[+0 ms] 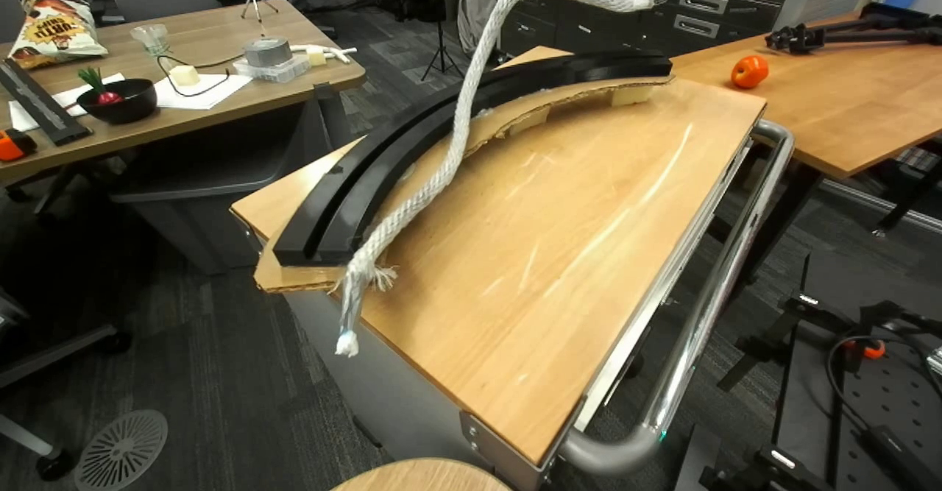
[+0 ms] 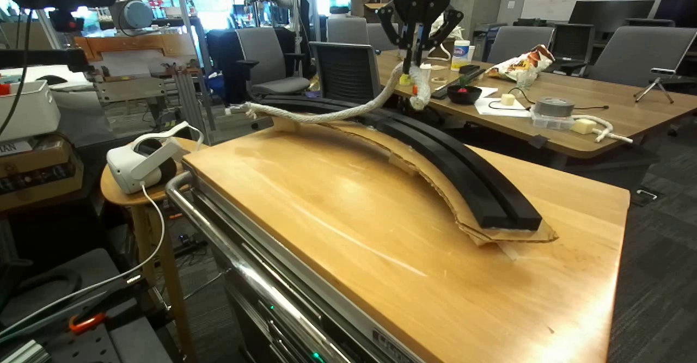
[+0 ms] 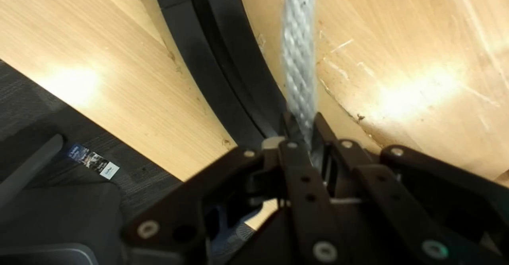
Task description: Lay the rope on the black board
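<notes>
"Rope (image 1: 464,108): do you have it?"

"Yes. My end effector (image 3: 305,126) is clenched on it. A short stretch sticks out on one side of my grip; the long stretch slopes down on the other."

"Down to where?"

"Across the curved black board (image 2: 452,161), which sits on cardboard (image 1: 291,279) over the pale tabletop (image 2: 337,200). In both exterior views the rope's lower, frayed end reaches past the end of the board. In the wrist view I see it pass beside the board's inner curve."

"Touching the board?"

"I cannot tell. By my grip it is up in the air."

"What else is around you?"

"A rail (image 1: 710,314) along one side of the tabletop. Well apart, a bowl (image 1: 118,107) and a bag (image 1: 62,31) on a darker tabletop (image 1: 199,27)."
</notes>
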Robot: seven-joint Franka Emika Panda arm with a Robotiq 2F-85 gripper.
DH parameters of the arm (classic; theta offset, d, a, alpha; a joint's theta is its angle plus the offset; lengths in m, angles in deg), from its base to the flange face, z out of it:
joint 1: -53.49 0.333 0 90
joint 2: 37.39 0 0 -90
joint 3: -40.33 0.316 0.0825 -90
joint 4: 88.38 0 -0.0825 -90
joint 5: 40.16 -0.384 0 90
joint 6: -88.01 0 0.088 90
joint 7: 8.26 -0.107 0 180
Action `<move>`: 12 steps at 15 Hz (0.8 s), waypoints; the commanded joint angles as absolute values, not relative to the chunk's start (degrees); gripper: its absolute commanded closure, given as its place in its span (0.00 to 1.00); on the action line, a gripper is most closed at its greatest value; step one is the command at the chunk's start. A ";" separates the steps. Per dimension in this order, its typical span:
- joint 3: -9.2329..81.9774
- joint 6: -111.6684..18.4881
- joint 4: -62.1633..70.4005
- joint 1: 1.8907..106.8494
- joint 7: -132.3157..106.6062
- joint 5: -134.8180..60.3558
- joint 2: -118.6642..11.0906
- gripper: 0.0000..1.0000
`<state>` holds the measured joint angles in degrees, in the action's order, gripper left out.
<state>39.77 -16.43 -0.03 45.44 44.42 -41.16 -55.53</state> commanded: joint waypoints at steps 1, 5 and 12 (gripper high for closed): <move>39.22 -17.73 -3.26 45.38 44.80 -39.23 -58.74 0.97; 39.34 -18.38 -4.70 44.36 45.01 -40.40 -62.72 0.97; 38.53 -19.46 -5.91 43.17 45.20 -37.50 -66.54 0.97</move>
